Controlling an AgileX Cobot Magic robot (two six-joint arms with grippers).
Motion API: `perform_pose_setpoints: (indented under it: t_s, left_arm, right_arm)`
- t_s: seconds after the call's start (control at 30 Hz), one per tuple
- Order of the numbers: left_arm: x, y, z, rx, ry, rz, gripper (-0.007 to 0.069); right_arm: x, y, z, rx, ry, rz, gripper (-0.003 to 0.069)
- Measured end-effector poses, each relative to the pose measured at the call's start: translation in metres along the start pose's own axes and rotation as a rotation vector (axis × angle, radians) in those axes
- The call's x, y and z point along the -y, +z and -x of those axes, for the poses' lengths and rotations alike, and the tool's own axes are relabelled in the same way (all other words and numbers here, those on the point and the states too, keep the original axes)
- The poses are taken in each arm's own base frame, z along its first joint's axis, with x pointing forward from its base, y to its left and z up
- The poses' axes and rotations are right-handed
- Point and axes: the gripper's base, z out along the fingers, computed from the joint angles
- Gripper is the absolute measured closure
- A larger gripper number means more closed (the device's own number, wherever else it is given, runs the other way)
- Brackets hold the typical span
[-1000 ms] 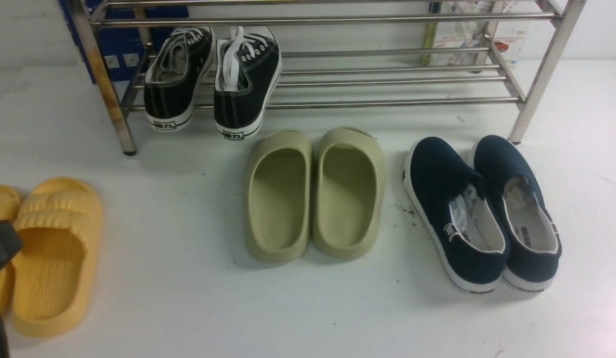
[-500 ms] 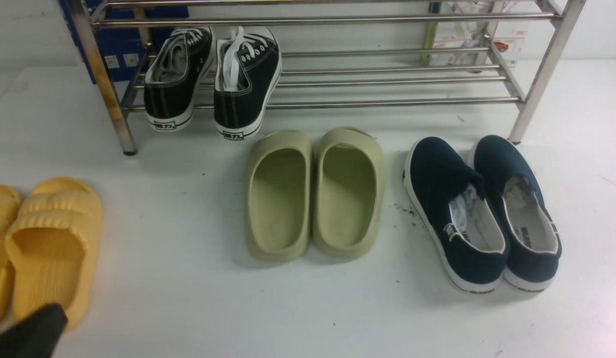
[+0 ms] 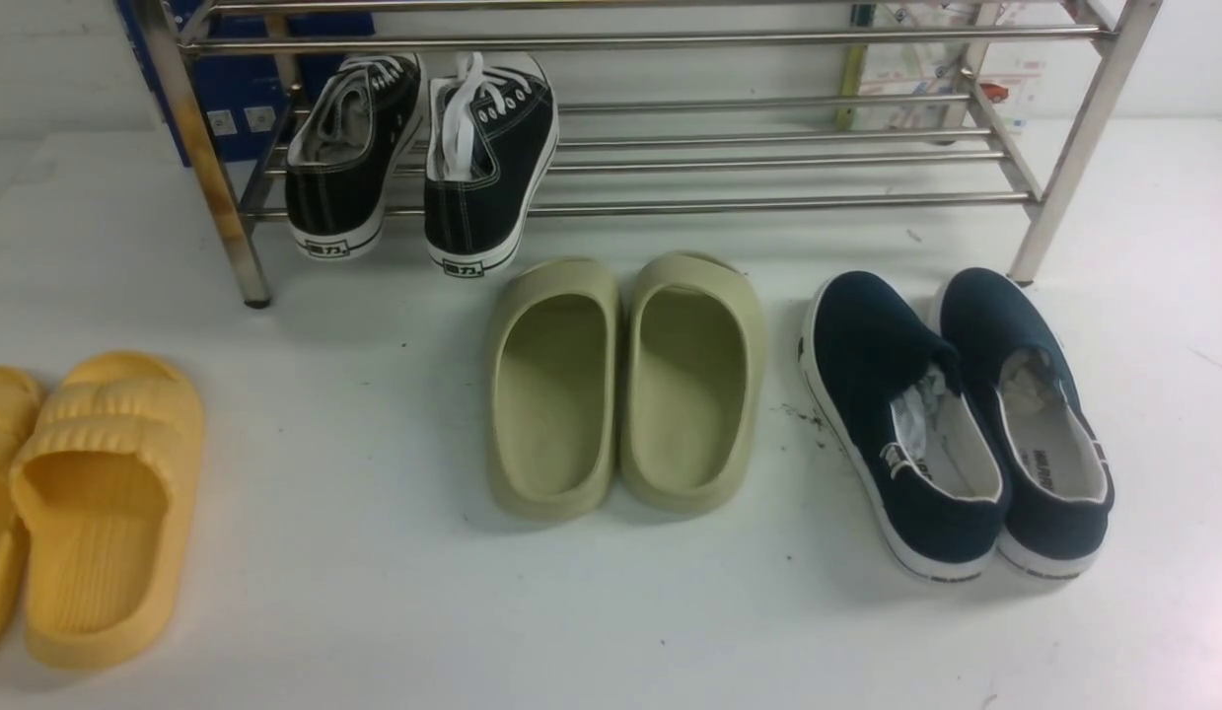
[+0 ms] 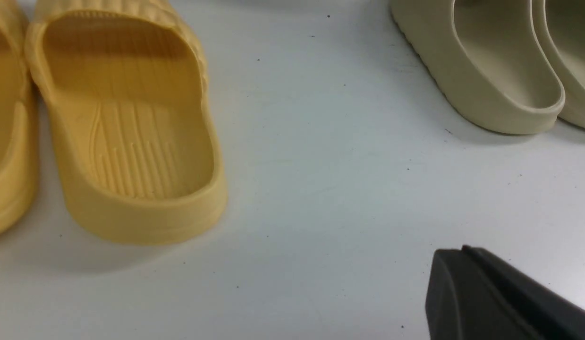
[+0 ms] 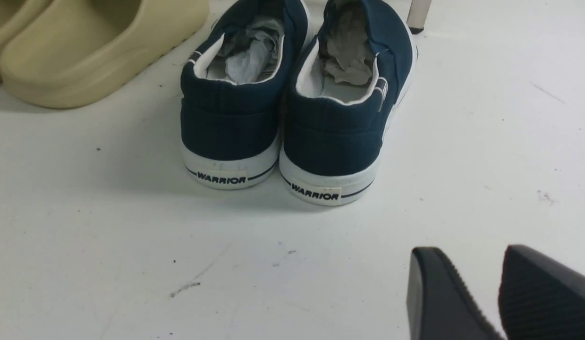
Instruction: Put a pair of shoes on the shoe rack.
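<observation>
- Setting reads as a staged test bench in a lab or robot workspace, not a home hallway.
- Landmark: shiny steel shoe rack point(image 3: 670, 158) standing on a plain white tabletop point(image 3: 374, 592), scuffed and speckled with dark marks.
- Footwear laid out in neat pairs in front of the rack: olive slippers point(image 3: 625, 385), navy slip-ons point(image 3: 956, 424) stuffed with packing paper, yellow slippers point(image 3: 98, 503) off to its left front.
- Behind the rack: blue box point(image 3: 241, 94) and printed cartons point(image 3: 951, 74) against a bare white wall.
</observation>
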Motion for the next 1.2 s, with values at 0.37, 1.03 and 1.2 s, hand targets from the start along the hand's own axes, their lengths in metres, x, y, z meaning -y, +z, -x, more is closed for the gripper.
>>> perform_pose_setpoints:
  t_s: [0.37, 1.03, 1.2]
  left_arm:
    - [0.0000, 0.0000, 0.0000, 0.000, 0.000, 0.000, 0.0638]
    - [0.0000, 0.0000, 0.0000, 0.000, 0.000, 0.000, 0.0627]
    - [0.0000, 0.0000, 0.0000, 0.000, 0.000, 0.000, 0.0624]
  right_arm:
    - [0.0000, 0.0000, 0.0000, 0.000, 0.000, 0.000, 0.0419]
    - [0.0000, 0.0000, 0.0000, 0.000, 0.000, 0.000, 0.0419]
    - [0.0000, 0.0000, 0.0000, 0.000, 0.000, 0.000, 0.0419]
